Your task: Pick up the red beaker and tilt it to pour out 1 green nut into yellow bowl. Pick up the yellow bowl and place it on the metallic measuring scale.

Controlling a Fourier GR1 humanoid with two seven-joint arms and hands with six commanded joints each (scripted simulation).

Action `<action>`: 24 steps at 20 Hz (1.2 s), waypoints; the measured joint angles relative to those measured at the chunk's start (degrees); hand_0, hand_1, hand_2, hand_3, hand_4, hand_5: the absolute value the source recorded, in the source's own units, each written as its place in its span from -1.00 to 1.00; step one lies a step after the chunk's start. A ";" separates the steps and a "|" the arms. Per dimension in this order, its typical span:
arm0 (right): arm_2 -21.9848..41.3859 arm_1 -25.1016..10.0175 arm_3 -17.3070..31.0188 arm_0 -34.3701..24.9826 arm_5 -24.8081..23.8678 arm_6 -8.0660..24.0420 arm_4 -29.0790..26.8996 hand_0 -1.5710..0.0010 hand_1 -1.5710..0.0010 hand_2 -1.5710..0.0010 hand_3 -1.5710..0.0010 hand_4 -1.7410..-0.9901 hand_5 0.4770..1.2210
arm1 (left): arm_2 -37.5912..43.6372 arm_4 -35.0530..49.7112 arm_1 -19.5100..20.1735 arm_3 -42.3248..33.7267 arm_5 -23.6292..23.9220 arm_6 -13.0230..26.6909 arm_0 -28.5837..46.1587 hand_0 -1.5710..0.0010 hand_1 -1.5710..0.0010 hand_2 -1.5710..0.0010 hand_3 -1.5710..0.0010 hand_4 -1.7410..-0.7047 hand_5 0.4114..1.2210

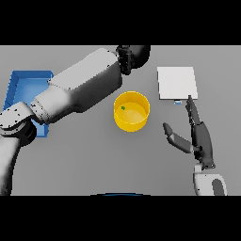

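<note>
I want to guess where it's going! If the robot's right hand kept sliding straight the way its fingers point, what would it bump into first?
Probably the metallic measuring scale. The right hand points its straight fingers up the view, fingertips almost at the scale's near edge. Height above the table is unclear.

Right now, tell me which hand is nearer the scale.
Right. The right hand sits just below the scale, fingertips at its lower edge. The left hand is off to the scale's left, beyond the bowl.

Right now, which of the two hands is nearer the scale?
The right hand: its straight fingers reach the metallic measuring scale. The left hand is beyond the yellow bowl.
</note>
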 measured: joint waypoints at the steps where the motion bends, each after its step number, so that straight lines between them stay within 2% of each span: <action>1: 0.13 0.00 0.48 0.06 -0.22 -0.41 0.53 1.00 1.00 1.00 1.00 0.63 -0.79 | 1.74 0.64 1.16 0.99 -0.66 0.37 -1.68 -1.00 -1.00 -1.00 -1.00 -0.97 1.00; 4: 0.19 -0.09 0.50 -0.05 0.97 -1.07 -0.73 1.00 1.00 1.00 1.00 0.66 -0.79 | 7.80 2.90 4.35 5.91 2.15 2.34 -5.71 -1.00 -1.00 -1.00 -1.00 -0.96 1.00; 6: -0.33 -0.32 0.86 -0.41 1.93 -1.28 -2.32 1.00 1.00 1.00 1.00 0.70 -0.77 | 13.79 6.27 5.47 10.71 1.30 5.38 -8.30 -1.00 -1.00 -1.00 -1.00 -0.98 1.00; 9: 0.14 -0.85 1.36 -0.91 2.16 -2.48 -1.51 1.00 1.00 1.00 1.00 0.69 -0.73 | 28.02 17.12 9.69 16.33 -2.45 10.77 -9.74 -1.00 -1.00 -1.00 -0.92 -0.99 1.00; 11: 0.05 -0.52 1.94 -2.03 1.87 -0.75 -1.67 1.00 1.00 1.00 1.00 0.67 -0.72 | 37.75 25.12 13.28 19.91 -2.73 14.26 -8.80 -1.00 -1.00 -1.00 -0.93 -0.99 1.00; 14: -0.14 -1.28 2.43 -2.45 2.24 -2.37 -1.77 1.00 1.00 1.00 1.00 0.64 -0.67 | 48.55 35.06 18.13 23.40 0.04 16.17 -4.50 -1.00 -1.00 -1.00 -0.97 -1.00 1.00; 16: 0.65 -1.45 2.94 -1.70 1.75 -2.01 0.09 1.00 1.00 1.00 1.00 0.62 -0.63 | 53.02 39.94 19.70 23.56 3.10 18.49 0.27 -1.00 -1.00 -1.00 -0.98 -1.00 1.00; 18: 0.77 -1.71 2.64 -1.88 2.06 -2.80 0.01 1.00 1.00 1.00 1.00 0.60 -0.60 | 55.70 43.26 20.21 22.48 6.43 24.42 5.95 -1.00 -1.00 -1.00 -0.99 -1.00 1.00; 20: 0.61 -2.29 2.58 -1.94 2.36 -2.10 -0.09 1.00 1.00 1.00 1.00 0.62 -0.58 | 58.62 46.99 21.01 19.33 10.37 26.86 11.67 -1.00 -1.00 -1.00 -0.99 -1.00 1.00; 24: 0.78 -2.04 3.15 -1.97 3.00 -2.77 -0.72 1.00 1.00 1.00 1.00 0.63 -0.51 | 64.18 54.48 20.24 11.06 14.97 35.88 22.75 -1.00 -1.00 -1.00 -1.00 -1.00 1.00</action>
